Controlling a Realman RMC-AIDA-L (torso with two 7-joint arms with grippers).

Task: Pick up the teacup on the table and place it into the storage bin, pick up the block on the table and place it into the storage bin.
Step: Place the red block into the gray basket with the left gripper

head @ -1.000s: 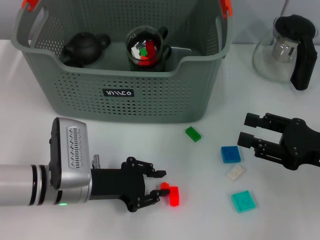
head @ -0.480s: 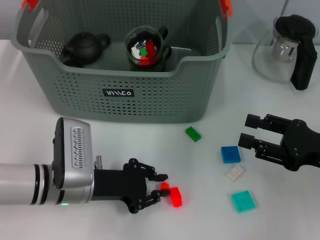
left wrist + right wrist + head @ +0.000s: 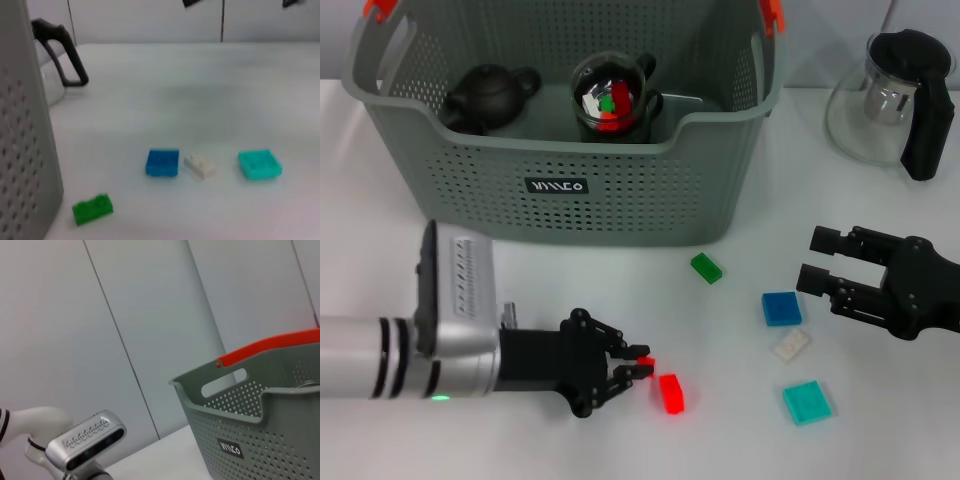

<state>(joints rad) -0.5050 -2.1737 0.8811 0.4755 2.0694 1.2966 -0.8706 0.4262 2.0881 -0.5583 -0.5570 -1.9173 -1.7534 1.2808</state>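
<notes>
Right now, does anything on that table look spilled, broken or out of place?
Nothing looks spilled or broken. Small blocks lie scattered on the table: red block, green block, blue block, white block and teal block. One oddity: the glass cup in the storage bin holds coloured bits.

- The left arm (image 3: 380, 355) is a rounded silver-grey tube with 2 black rings around it and a small green light on its underside
- A boxy silver wrist housing (image 3: 455, 300) sits on it, with rows of small vent slots on its face; the right wrist view shows the same housing (image 3: 86, 440) above a smooth white rounded segment
- The left gripper (image 3: 638, 365) is matt black, with thin jointed linkage fingers
- The right gripper (image 3: 815, 258) is also matt black, with 2 blocky square-ended fingers on a bulky angular black body
</notes>
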